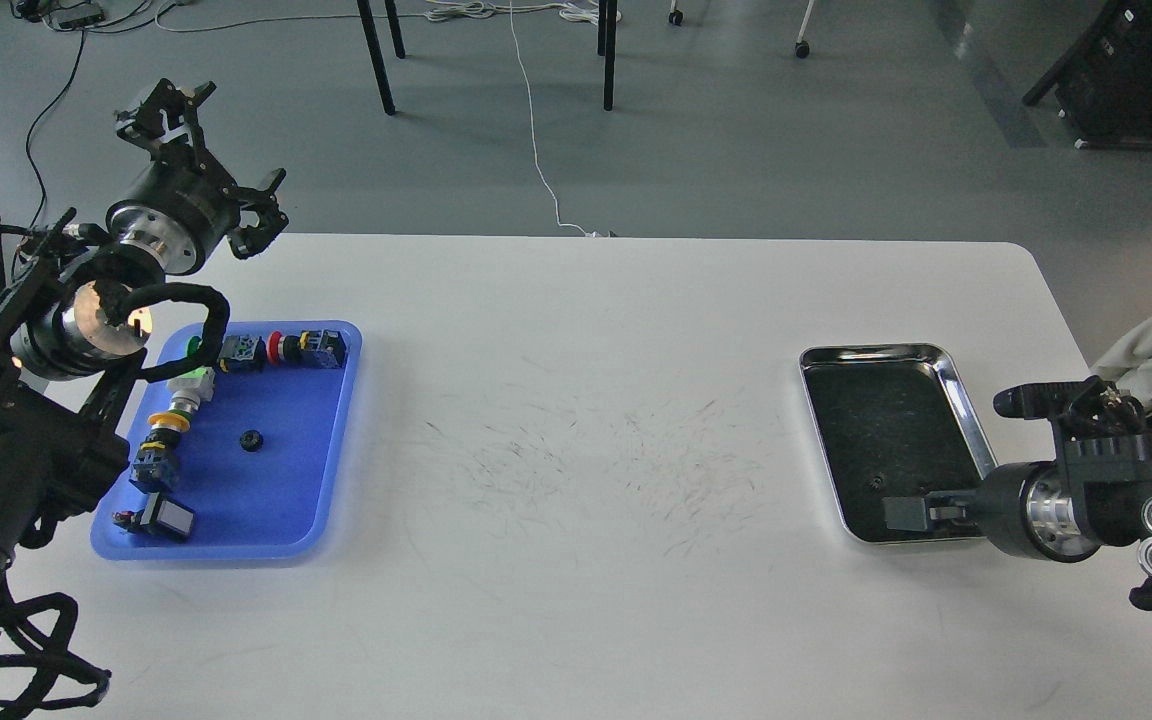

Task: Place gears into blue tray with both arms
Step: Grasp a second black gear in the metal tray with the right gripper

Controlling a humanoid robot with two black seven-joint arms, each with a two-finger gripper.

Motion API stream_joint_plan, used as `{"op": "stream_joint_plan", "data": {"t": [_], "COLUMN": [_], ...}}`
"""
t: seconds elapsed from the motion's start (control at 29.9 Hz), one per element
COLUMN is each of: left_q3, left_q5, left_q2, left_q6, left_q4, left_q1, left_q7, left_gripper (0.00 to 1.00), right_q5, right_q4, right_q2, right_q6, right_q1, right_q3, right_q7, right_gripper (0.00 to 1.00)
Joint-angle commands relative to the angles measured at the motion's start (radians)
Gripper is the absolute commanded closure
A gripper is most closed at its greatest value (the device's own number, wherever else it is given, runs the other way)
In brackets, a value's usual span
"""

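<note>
- The left arm comes in from the 9 o'clock edge and bends up toward 10 o'clock; its left pincer (204, 160) hangs beyond the table's far-left corner, its claw fingers spread apart and holding nothing.
- The blue tray (281, 500) lies on the white table (576, 400) at about 9 o'clock, partly covered at its left rim by the arm.
- Inside it, colourful push-button switches (281, 350) run along the far edge and down the left side.
- One gear (252, 440) lies flat on the bare blue floor of the tray, close to its middle, apart from the switches.
- The middle of the table carries many thin dark scratch marks (636, 460).
- A steel tray (966, 400) with a dark inside sits at about 3 o'clock.
- A second gear (876, 483) shows as a small round shape on its dark floor, toward the near end; its detail is too faint to tell.
- The right arm enters from the 3 o'clock edge; its right pincer (911, 514) reaches over the right rim of the steel tray, just beside that gear. Whether its fingers are apart or together cannot be told.
</note>
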Motion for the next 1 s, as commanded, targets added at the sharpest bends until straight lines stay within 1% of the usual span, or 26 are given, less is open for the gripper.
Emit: {"op": "stream_joint_plan", "data": {"t": [0.0,0.33,0.6,0.73,0.84,0.87,0.9,0.97], "left_q3": [0.000,0.000,0.001,0.000,0.000,0.000,0.000,0.001], "left_q5": [0.000,0.000,0.002,0.002,0.002,0.002,0.002,0.002], "left_q2": [0.001,0.001,0.003,0.003,0.003,0.003,0.003,0.003], "left_q6": [-0.001,-0.001,0.000,0.000,0.000,0.000,0.000,0.000], "left_q4": [-0.001,-0.003,-0.004,-0.004,-0.004,-0.004,-0.004,-0.004], "left_q1": [-0.001,-0.001,-0.002,-0.002,-0.002,-0.002,-0.002,-0.002], "left_q7": [0.000,0.000,0.000,0.000,0.000,0.000,0.000,0.000], "left_gripper": [0.01,0.01,0.01,0.01,0.01,0.01,0.01,0.01], "right_q5": [0.000,0.000,0.001,0.001,0.001,0.001,0.001,0.001], "right_q4": [-0.023,-0.081,-0.121,-0.124,-0.124,-0.124,-0.124,-0.124], "right_q2": [0.024,0.076,0.128,0.136,0.136,0.136,0.136,0.136], "right_q6": [0.000,-0.009,-0.014,-0.013,-0.013,-0.013,-0.013,-0.013], "right_q1": [0.006,0.007,0.012,0.016,0.024,0.024,0.024,0.025], "right_q3": [0.000,0.003,0.005,0.005,0.003,0.003,0.003,0.003], "right_q7": [0.000,0.000,0.000,0.000,0.000,0.000,0.000,0.000], "right_gripper": [0.09,0.10,0.16,0.23,0.33,0.37,0.46,0.59]}}
